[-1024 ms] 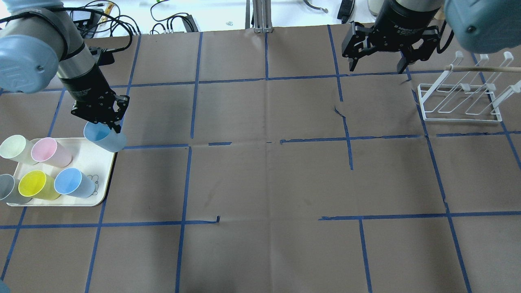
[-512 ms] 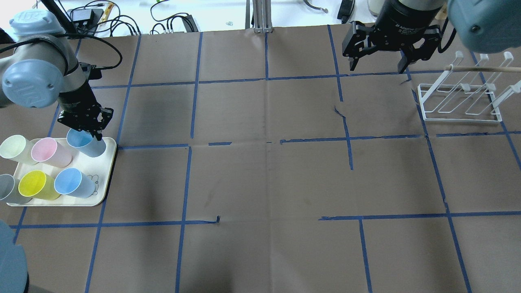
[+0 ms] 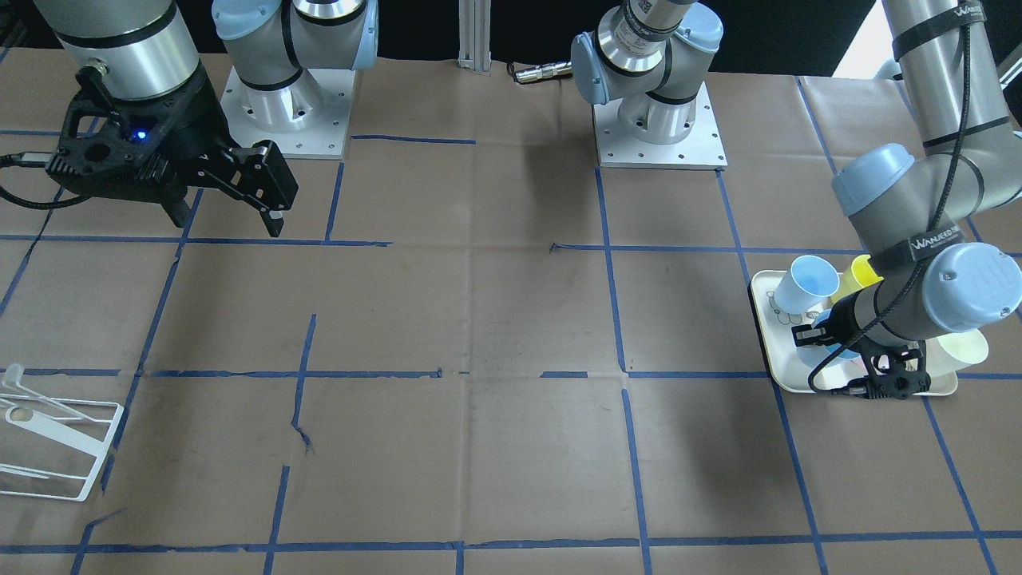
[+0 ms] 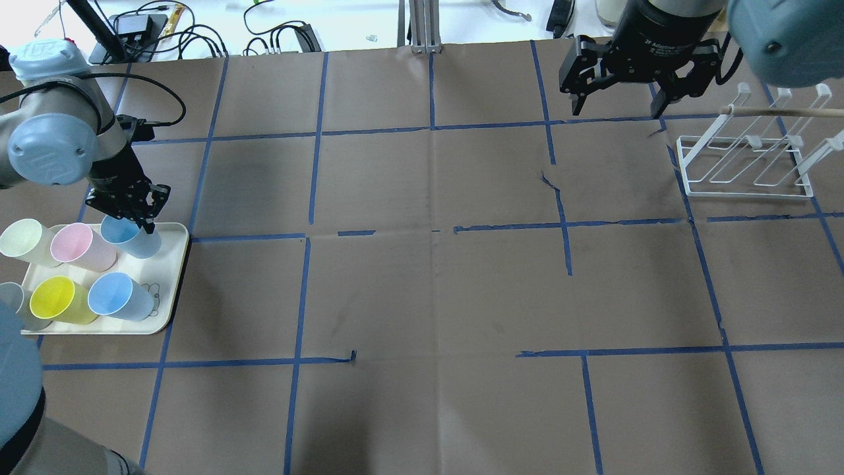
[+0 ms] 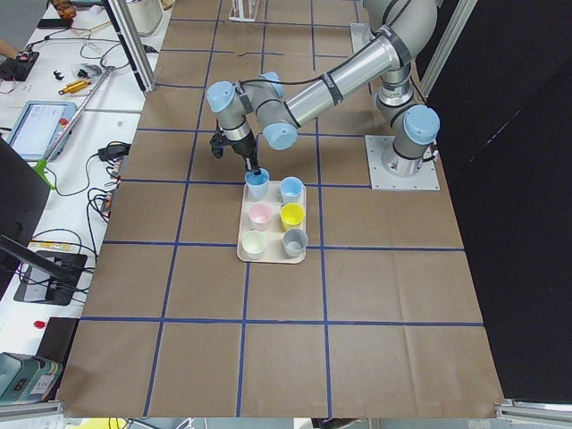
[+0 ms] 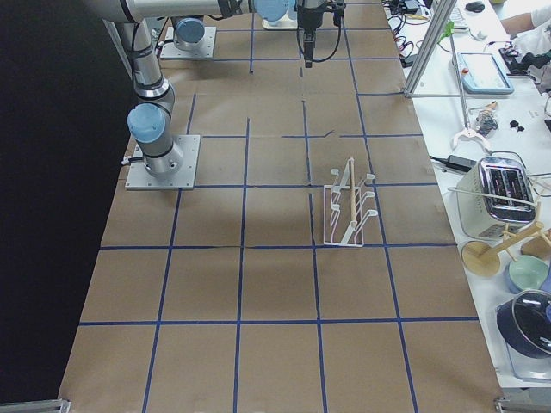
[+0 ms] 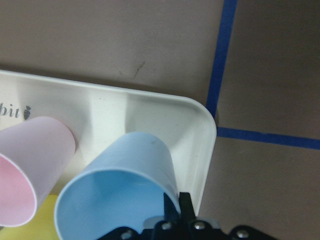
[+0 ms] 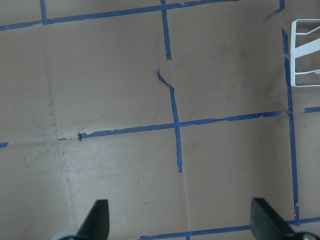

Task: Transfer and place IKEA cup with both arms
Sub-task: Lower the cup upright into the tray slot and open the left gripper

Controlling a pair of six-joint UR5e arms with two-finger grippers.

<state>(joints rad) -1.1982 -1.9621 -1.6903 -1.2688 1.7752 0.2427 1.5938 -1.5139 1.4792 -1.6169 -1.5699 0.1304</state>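
Observation:
My left gripper (image 4: 136, 216) is shut on the rim of a pale-blue IKEA cup (image 4: 134, 239), which is low in the far right corner of the cream tray (image 4: 170, 290), beside the pink cup (image 4: 80, 247). In the left wrist view the fingertips (image 7: 176, 206) pinch the cup's (image 7: 122, 182) wall, and the cup leans a little. I cannot tell if it rests on the tray. The second blue cup (image 4: 120, 297) stands at the tray's near side. My right gripper (image 4: 620, 99) is open and empty, high over the far right of the table.
The tray also holds a yellow cup (image 4: 58, 300), a pale green cup (image 4: 23, 241) and a grey cup (image 4: 10, 305). A white wire rack (image 4: 745, 168) stands at the far right, near the right gripper. Blue tape lines cross the brown table cover.
My left gripper has carried the blue cup left and down, from above the tray's far right edge into the tray's corner beside the pink cup. The right gripper has barely moved.

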